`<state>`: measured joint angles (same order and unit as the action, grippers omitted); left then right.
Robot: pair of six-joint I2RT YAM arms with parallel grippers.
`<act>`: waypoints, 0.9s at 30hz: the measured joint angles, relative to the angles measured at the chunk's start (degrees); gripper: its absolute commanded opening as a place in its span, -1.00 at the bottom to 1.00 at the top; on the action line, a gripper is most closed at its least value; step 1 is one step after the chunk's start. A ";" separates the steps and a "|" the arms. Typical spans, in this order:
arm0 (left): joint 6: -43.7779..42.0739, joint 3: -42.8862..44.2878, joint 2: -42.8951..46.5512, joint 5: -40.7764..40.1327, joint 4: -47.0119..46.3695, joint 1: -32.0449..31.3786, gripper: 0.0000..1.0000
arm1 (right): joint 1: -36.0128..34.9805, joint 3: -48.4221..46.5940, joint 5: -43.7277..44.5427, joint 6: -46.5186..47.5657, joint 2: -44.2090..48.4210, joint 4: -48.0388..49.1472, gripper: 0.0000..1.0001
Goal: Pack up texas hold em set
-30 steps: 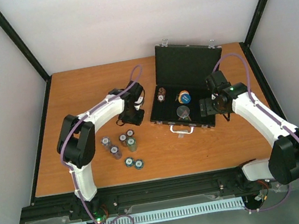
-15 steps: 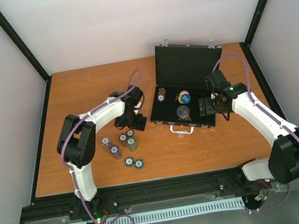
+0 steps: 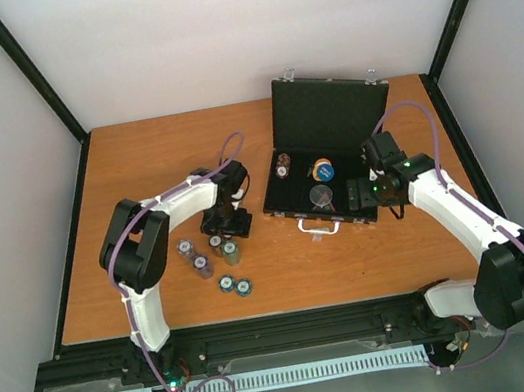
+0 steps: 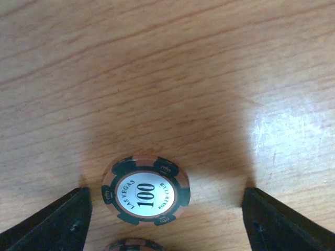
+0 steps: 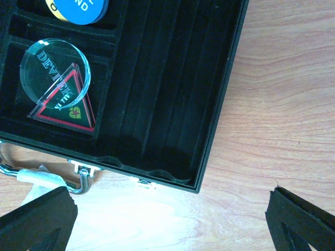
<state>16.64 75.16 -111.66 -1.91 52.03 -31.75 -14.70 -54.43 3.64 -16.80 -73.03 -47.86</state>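
The left gripper (image 4: 166, 194), jaws apart, is straddling a poker chip stack (image 4: 145, 190), seemingly to grasp it, while the right gripper (image 5: 170, 194) is hovering, also spread, over the case's (image 5: 157, 78) near-right corner.

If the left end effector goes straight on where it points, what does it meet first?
Probably the round pink-and-dark-green poker chip marked 100, between the left end effector's open fingers, then the wooden table. Depth unclear.

Edge-cropped — blue disc (image 5: 81, 9), second chip (image 4: 131, 244).
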 measured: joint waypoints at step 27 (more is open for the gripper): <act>0.94 1.64 -1.38 0.07 0.07 0.17 -0.52 | 0.00 2.86 -2.43 -0.37 0.79 2.34 1.00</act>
<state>17.58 76.79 -113.03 -1.85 52.10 -31.57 -14.70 -51.57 1.21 -17.17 -72.25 -45.52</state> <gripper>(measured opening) 0.411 0.999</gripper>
